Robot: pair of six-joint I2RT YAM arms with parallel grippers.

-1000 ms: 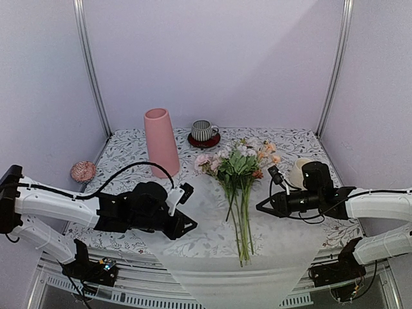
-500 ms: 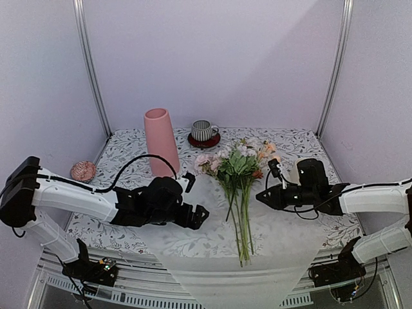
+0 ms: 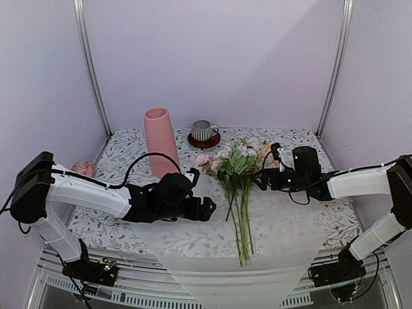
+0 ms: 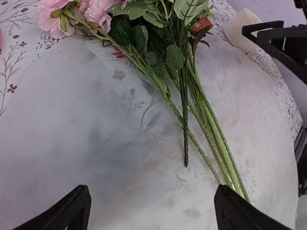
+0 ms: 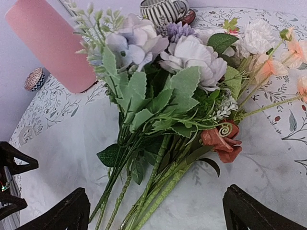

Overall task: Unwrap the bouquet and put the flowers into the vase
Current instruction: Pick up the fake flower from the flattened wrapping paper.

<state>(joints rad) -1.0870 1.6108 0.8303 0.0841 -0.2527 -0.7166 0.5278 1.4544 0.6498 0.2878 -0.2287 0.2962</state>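
The bouquet lies unwrapped: its translucent white wrapping paper (image 3: 193, 225) is spread flat with the flowers (image 3: 238, 187) on top, blooms toward the back. In the left wrist view the green stems (image 4: 192, 110) run to the lower right. The right wrist view shows lavender, white and peach blooms (image 5: 163, 96). My left gripper (image 3: 202, 196) (image 4: 153, 211) stands open and empty over the paper, left of the stems. From the right, my right gripper (image 3: 266, 168) (image 5: 158, 213) stands open and empty beside the leaves and upper stems. The pink vase (image 3: 161, 141) (image 5: 53, 43) stands upright at the back left.
A grey striped mug (image 3: 204, 131) (image 5: 160, 9) on a dark red saucer stands behind the flowers. A cream mug (image 4: 242, 28) sits by my right arm. A small pink patterned object (image 3: 84, 169) lies at the table's left edge. Metal frame posts rise at both back corners.
Both grippers have opened wide. My left gripper moved right toward the stems. My right gripper moved left and back toward the blooms.
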